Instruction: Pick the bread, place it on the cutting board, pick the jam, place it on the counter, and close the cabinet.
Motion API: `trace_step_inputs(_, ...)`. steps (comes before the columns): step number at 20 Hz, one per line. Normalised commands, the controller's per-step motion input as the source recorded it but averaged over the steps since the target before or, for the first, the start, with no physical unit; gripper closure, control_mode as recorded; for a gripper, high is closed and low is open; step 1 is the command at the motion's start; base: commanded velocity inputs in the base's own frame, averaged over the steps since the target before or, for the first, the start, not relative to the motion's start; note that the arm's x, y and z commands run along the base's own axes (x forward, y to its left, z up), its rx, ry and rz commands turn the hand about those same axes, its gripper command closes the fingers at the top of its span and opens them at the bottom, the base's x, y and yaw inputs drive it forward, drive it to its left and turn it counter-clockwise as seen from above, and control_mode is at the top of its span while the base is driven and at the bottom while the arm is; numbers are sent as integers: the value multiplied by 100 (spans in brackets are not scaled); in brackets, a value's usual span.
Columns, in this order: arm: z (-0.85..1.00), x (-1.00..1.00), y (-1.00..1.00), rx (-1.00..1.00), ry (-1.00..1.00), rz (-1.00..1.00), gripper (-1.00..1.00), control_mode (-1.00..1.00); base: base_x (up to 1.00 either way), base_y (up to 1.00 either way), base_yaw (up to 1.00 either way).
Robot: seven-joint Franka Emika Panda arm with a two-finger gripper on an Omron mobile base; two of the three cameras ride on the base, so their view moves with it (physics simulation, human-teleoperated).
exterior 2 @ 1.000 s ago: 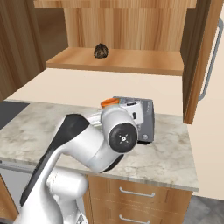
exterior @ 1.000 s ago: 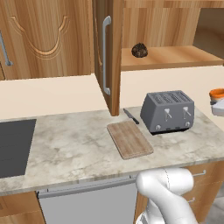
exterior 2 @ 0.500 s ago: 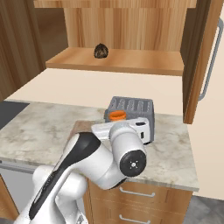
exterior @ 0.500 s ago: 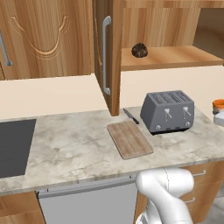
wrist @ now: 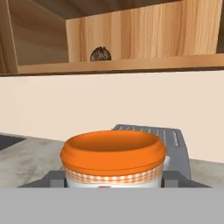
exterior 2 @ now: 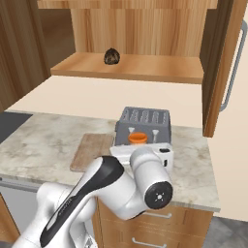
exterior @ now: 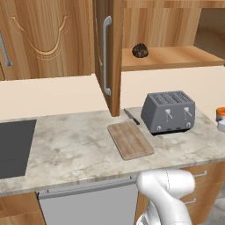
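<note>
My gripper [wrist: 113, 183] is shut on the jam [wrist: 113, 158], a small jar with a wide orange lid, held upright. In the right base view the jam [exterior 2: 138, 138] sits in the hand in front of the toaster, over the counter [exterior 2: 38, 140]. The left base view catches the jam [exterior: 220, 113] at its right edge. The bread [exterior: 140, 50] [exterior 2: 112, 56] [wrist: 100, 54], a dark lumpy ball, lies on the open cabinet's shelf. The wooden cutting board [exterior: 130, 139] [exterior 2: 92, 147] lies bare, left of the toaster. The cabinet door [exterior: 107, 52] [exterior 2: 227, 63] stands open.
A grey toaster [exterior: 169, 112] [exterior 2: 143, 118] [wrist: 153, 133] stands on the counter right of the board. A knife [exterior: 131, 117] lies behind the board. A dark cooktop [exterior: 15, 147] is at the far left. A shut cabinet door [exterior: 39, 35] hangs to the left.
The arm has swung with the jam: the jar has moved lower and toward the counter's right end, in front of the toaster. Bread, board and cabinet door have not moved.
</note>
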Motion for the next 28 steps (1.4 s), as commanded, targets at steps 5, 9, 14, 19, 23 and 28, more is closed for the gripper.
trace_step_inputs(5,-20,0,-13,3,4,-1,100,-100,0,0,0)
trace_step_inputs(9,-21,0,-8,0,5,-2,100,-100,0,0,0)
trace_step_inputs(14,-27,0,-2,0,7,-2,100,-100,0,0,0)
trace_step_inputs(19,-25,0,-1,0,8,-2,100,-100,0,0,0)
trace_step_inputs(23,-24,0,-1,0,7,-3,100,-100,0,0,0)
trace_step_inputs(28,-22,0,0,0,4,-2,100,-100,0,0,0)
